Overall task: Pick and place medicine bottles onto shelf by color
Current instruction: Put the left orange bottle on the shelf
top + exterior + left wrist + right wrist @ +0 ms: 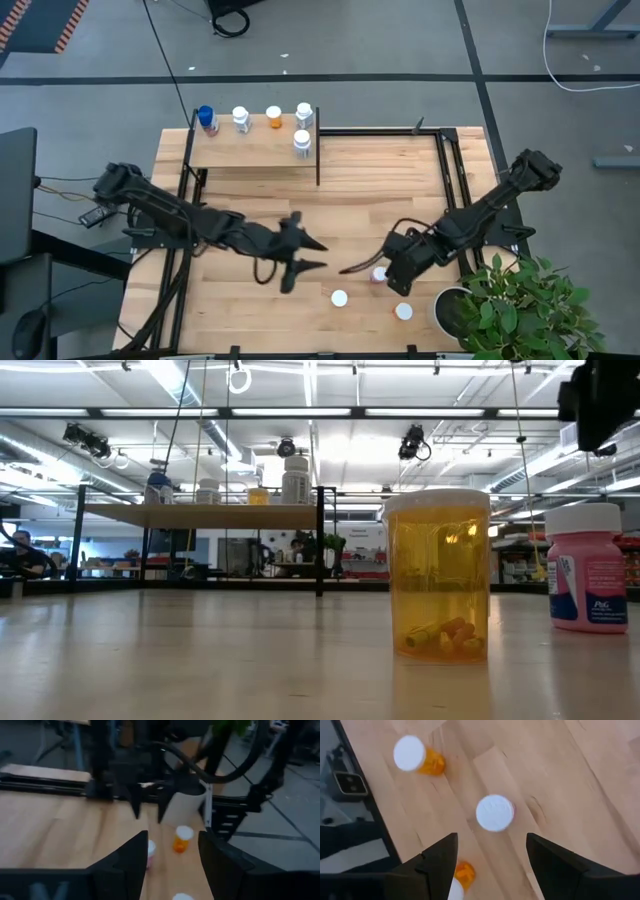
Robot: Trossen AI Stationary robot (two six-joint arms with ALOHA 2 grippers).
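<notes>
Right wrist view: right tool (490,852) spread apart above pink bottle (495,813), lined up to grab; left tool (305,254) open mid-desk (250,310), moving.

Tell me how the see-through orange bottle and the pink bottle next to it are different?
The orange bottle is see-through, with a few pills lying at its bottom; the pink bottle is solid, so its inside is hidden. The pink bottle wears a printed label; the orange bottle shows none. In the low view the orange bottle looks bigger. Both stand upright on the table.

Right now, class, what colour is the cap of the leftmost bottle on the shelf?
Blue, clearest in the high view.
</notes>
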